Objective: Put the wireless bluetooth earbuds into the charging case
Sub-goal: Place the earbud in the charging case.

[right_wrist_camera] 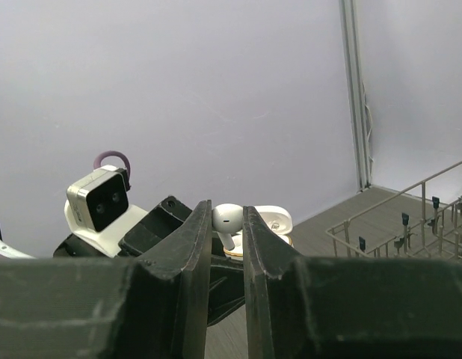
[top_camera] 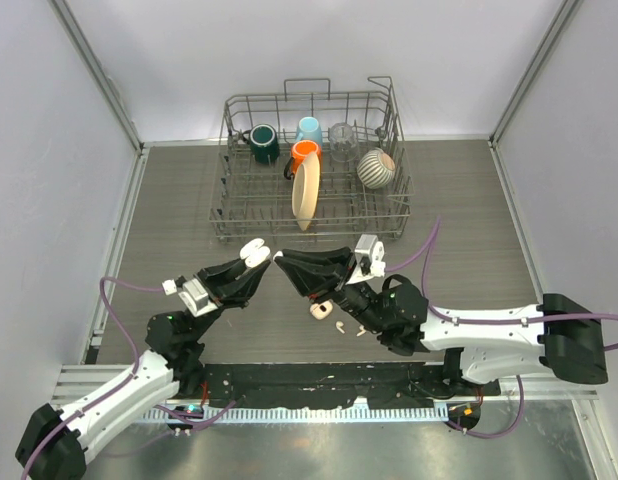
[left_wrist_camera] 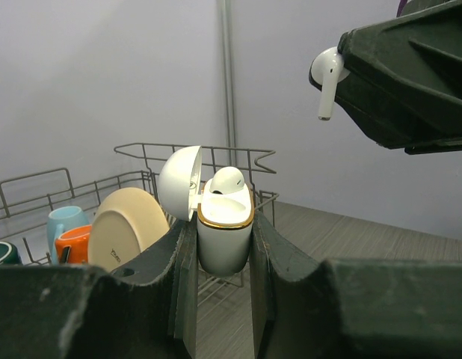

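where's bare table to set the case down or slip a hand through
Bare table left of the dish rack up to the wall, and right of it too. Crowded at centre front: left gripper and right gripper meet, loose earbuds close by.

Both my arms reach inward, my left pincer (top_camera: 255, 255) and right pincer (top_camera: 281, 259) raised nearly tip to tip, each clamped narrow.

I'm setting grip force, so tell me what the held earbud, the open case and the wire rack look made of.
The earbud looks like glossy white plastic, smooth with soft highlights. The charging case likewise, glossy white plastic; its gold-coloured rim may be metal or only plating. The rack is thin grey wire, probably metal, dull and possibly coated.
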`<move>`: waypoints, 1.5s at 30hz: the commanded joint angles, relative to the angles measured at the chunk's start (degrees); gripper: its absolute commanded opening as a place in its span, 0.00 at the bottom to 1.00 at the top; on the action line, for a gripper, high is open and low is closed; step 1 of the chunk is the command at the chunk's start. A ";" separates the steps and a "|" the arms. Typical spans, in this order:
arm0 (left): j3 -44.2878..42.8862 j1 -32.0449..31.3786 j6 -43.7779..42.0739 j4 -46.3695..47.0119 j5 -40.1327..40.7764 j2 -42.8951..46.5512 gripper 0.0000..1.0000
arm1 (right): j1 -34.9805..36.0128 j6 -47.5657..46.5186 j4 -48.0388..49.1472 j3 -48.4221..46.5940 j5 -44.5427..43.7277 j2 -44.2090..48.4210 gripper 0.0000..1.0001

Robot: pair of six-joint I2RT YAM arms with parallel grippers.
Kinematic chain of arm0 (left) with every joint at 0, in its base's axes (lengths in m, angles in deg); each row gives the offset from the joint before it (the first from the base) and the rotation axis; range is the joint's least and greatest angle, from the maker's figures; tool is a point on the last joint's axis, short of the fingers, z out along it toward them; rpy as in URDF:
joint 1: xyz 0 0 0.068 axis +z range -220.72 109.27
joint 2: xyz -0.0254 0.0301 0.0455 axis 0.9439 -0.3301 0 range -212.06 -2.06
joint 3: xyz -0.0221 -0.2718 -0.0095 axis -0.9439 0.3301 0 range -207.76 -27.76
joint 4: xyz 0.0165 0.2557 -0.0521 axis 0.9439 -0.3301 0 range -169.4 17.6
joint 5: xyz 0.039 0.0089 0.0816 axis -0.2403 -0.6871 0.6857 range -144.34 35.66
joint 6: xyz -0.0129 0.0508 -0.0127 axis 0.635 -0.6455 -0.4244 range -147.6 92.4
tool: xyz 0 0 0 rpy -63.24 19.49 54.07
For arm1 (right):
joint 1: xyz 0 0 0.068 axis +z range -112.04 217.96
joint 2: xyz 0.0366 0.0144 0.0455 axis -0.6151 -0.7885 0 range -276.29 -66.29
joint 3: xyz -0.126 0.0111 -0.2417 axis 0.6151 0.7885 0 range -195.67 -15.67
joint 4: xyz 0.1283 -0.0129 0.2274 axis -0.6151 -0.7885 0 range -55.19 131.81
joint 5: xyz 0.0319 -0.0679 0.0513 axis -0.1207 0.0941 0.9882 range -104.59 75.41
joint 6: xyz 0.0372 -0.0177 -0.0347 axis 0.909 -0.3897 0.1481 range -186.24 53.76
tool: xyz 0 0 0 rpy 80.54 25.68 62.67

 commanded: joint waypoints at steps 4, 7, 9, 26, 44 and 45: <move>2.98 0.15 -0.29 3.98 -0.35 0.05 0.00 | 0.54 -2.99 6.26 -2.17 0.41 -1.64 0.01; 2.90 0.15 -0.29 3.54 -0.26 0.67 0.00 | 0.63 -2.73 6.09 -2.61 0.58 -2.17 0.01; 3.07 0.15 -0.29 3.63 0.00 0.32 0.00 | 0.71 -2.81 5.82 -2.79 0.50 -2.35 0.01; 2.98 0.15 -0.11 1.96 0.00 1.29 0.00 | 0.63 -2.82 3.80 -5.96 -2.22 -3.14 0.01; 2.90 0.15 -0.29 -0.14 0.00 4.63 0.00 | 0.63 0.00 3.72 -7.10 -1.61 -4.98 0.01; 2.98 0.07 -0.64 -0.33 0.00 4.89 0.00 | 0.71 0.26 3.63 -7.27 -1.44 -5.16 0.01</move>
